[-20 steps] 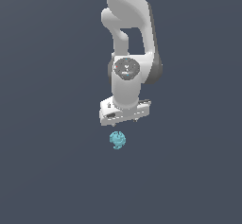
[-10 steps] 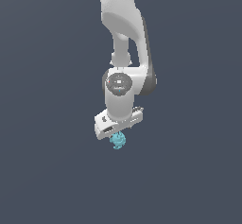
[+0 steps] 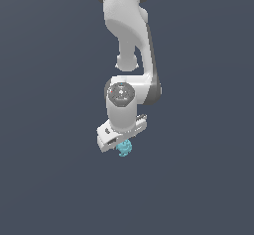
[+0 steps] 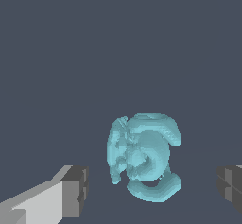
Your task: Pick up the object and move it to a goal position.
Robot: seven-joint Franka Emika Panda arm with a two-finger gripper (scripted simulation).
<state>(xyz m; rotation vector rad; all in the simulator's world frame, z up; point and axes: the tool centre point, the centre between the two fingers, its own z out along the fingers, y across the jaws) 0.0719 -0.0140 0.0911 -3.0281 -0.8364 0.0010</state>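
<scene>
Low in the exterior view's centre, the pincer point(image 3: 120, 142) hangs over the teal object point(image 3: 124, 148), which sits just below centre. Wrist view: both fingers point(image 4: 75, 190) spread wide, object point(image 4: 142, 157) between them, untouched, so the straddle likely sets up a squeeze.

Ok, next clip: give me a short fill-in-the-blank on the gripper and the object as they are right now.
1. The colour of the lumpy object is ____.
2. In the wrist view the gripper has its jaws ____, a finger on either side of the object.
3. The fingers and the object are ____ touching.
4. The arm is coloured ____.

Missing words: teal; open; not; white
</scene>
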